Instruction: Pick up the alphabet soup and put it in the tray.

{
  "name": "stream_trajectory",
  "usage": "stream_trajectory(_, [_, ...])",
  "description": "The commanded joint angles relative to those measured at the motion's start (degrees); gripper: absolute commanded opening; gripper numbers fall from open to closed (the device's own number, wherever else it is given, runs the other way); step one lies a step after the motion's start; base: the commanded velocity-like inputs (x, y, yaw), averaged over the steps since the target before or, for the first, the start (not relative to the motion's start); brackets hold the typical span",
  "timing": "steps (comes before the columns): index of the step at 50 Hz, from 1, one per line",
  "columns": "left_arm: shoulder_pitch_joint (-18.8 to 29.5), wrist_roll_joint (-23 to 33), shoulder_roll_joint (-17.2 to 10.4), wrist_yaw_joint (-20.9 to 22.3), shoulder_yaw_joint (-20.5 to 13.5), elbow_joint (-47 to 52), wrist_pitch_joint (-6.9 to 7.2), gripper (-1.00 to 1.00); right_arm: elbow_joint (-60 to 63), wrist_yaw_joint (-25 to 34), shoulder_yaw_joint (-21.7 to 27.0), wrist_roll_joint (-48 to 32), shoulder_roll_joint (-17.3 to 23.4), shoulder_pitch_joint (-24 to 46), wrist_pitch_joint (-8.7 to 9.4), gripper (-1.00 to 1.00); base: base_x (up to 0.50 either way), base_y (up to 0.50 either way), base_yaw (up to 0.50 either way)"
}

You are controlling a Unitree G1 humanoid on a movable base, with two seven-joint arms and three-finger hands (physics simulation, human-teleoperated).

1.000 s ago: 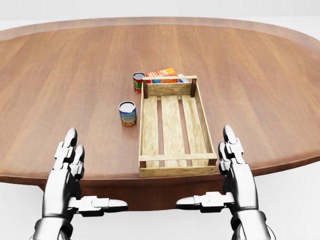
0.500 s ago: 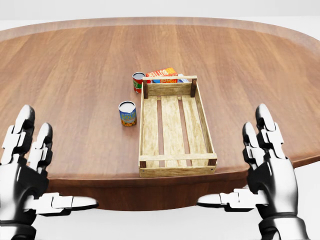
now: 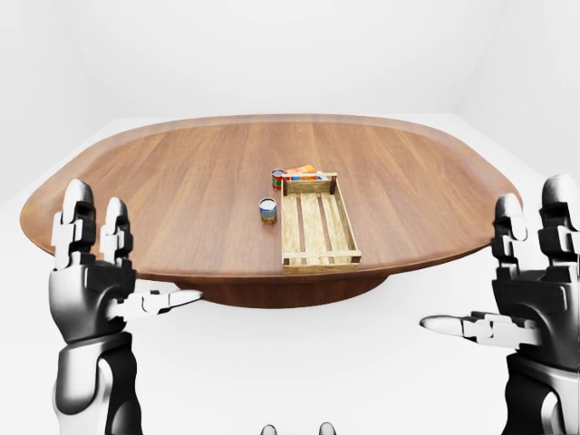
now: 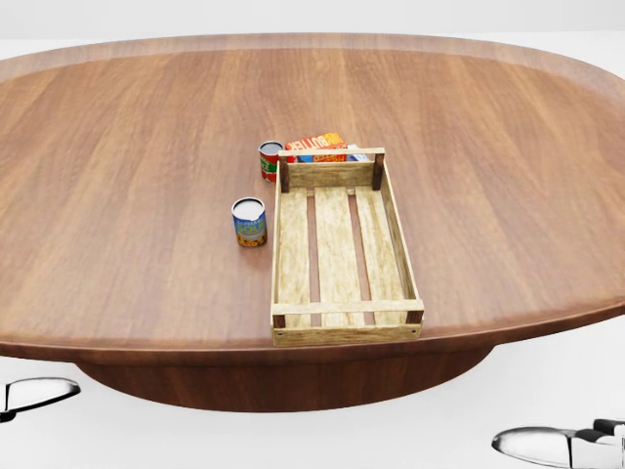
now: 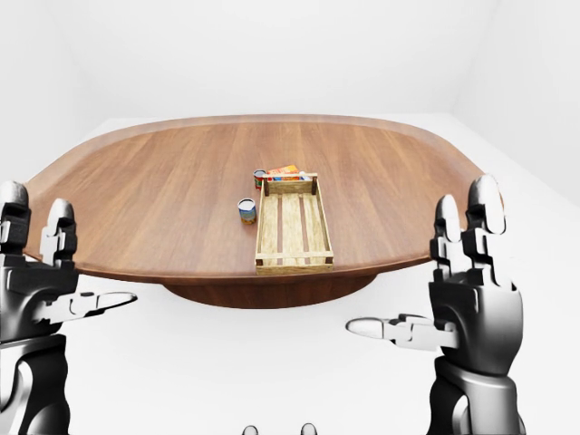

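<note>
Two cans stand on the wooden table left of the slatted wooden tray. One can has a blue and yellow label. Beyond it, a red and green can stands by the tray's far-left corner. Their lettering is too small to read. The tray holds nothing. Both hands hang off the table's near edge, well short of the cans. My left hand is open with fingers upright and thumb out. My right hand is open the same way. In the head view only their thumb tips show at the bottom corners.
An orange box and another small packet lie just past the tray's far end. The oval table rests on a dark central pedestal, with white floor all round. My own feet peek in at the bottom of the eye views.
Both open hands have spread apart, the left leftwards and the right rightwards, and dropped almost out of the head view. The table, cans and tray have not shifted.
</note>
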State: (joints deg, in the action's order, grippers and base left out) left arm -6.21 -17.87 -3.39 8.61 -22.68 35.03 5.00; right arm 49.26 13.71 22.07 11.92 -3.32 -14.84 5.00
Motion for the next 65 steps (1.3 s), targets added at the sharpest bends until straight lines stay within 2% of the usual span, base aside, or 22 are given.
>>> stream_trajectory(1, [-0.16,-1.83,-0.55,0.44,-4.36,1.5,0.0,1.0,6.12,3.94,6.74,1.54,-2.67,-1.85,0.0,1.0,0.0,0.0,0.0])
stream_trajectory(7, [-0.56,-1.94,-0.36,0.64,-4.94,1.58,0.0,1.0,6.54,4.77,7.34,2.13,-3.66,-2.21,0.0,1.0,0.0,0.0,0.0])
stream_trajectory(18, [-0.65,-2.57,-0.29,0.41,-5.82,2.36,0.0,1.0,7.9,5.02,8.64,3.44,-3.99,-2.11,0.0,1.0,0.0,-0.5,0.0])
stream_trajectory(24, [0.29,-2.94,-0.94,-0.28,-6.08,2.89,0.0,1.0,7.94,5.03,8.9,3.6,-3.98,-2.04,0.0,1.0,0.0,-0.5,0.0])
stream_trajectory(27, [1.89,-4.53,-2.45,-2.12,-7.06,5.82,0.0,1.0,7.94,5.02,9.0,3.78,-3.99,-1.98,0.0,1.0,0.0,-0.5,0.0])
stream_trajectory(30, [1.74,-4.07,-2.17,-1.82,-6.78,5.11,0.0,1.0,7.08,4.9,9.01,3.58,-3.97,-1.8,0.0,1.0,0.0,-0.5,0.0])
stream_trajectory(31, [0.63,-2.55,-1.03,-0.41,-5.93,2.36,0.0,1.0,6.87,4.82,8.76,3.16,-4.0,-1.83,0.0,1.0,0.0,-0.5,0.0])
stream_trajectory(33, [0.61,-2.54,-1.09,-0.43,-5.88,1.93,0.0,1.0,7.45,4.61,8.13,2.99,-3.89,-1.79,0.0,1.0,0.0,-0.07,0.0])
stream_trajectory(35, [1.86,-4.44,-2.32,-2.0,-6.85,4.6,0.0,1.0,6.94,4.34,7.42,2.21,-3.78,-1.71,0.0,1.0,0.0,0.0,0.0])
stream_trajectory(40, [1.32,-3.57,-1.75,-1.46,-6.3,3.46,0.0,1.0,4.79,4.03,5.22,-2.62,-3.13,-2.18,0.0,1.0,0.0,0.0,0.0])
stream_trajectory(47, [1.98,-4.19,-2.4,-2.34,-6.67,4.72,0.0,1.0,6.12,5.56,6.54,-1.01,-4.12,-2.96,0.0,1.0,0.48,-0.17,0.0])
stream_trajectory(48, [0.86,-2.9,-1.35,-1.02,-5.84,2.61,0.0,1.0,6.21,5.74,6.55,-1.08,-4.3,-3.06,0.0,1.0,0.5,-0.17,0.0])
stream_trajectory(51, [0.16,-2.28,-0.85,-0.42,-5.53,1.69,0.0,1.0,5.68,6.26,6.14,-1.61,-4.66,-3.41,0.0,1.0,0.5,-0.14,0.0])
stream_trajectory(53, [1.55,-4.02,-2.25,-2.13,-6.65,5.16,0.0,1.0,5.39,6.63,6.16,-1.69,-4.87,-3.75,0.0,1.0,0.5,-0.13,0.0])
stream_trajectory(56, [0.32,-2.44,-0.9,-0.43,-5.81,2.07,0.0,1.0,5.97,6.71,6.35,-1.75,-4.82,-3.66,0.0,1.0,0.5,-0.13,0.0])
stream_trajectory(58, [1.5,-3.79,-2.06,-1.79,-6.7,4.39,0.0,1.0,6.49,6.69,6.55,-1.55,-4.85,-3.54,0.0,1.0,0.5,-0.12,0.0])
stream_trajectory(60, [0.46,-2.64,-1.07,-0.49,-6.05,2.11,0.0,1.0,6.3,6.77,6.51,-1.82,-4.9,-3.48,0.0,1.0,0.5,-0.12,0.0])
stream_trajectory(65, [0.2,-2.19,-0.87,-0.02,-5.79,0.16,0.0,1.0,5.75,6.54,5.01,-3.39,-4.78,-3.4,0.0,1.0,0.5,-0.12,0.0])
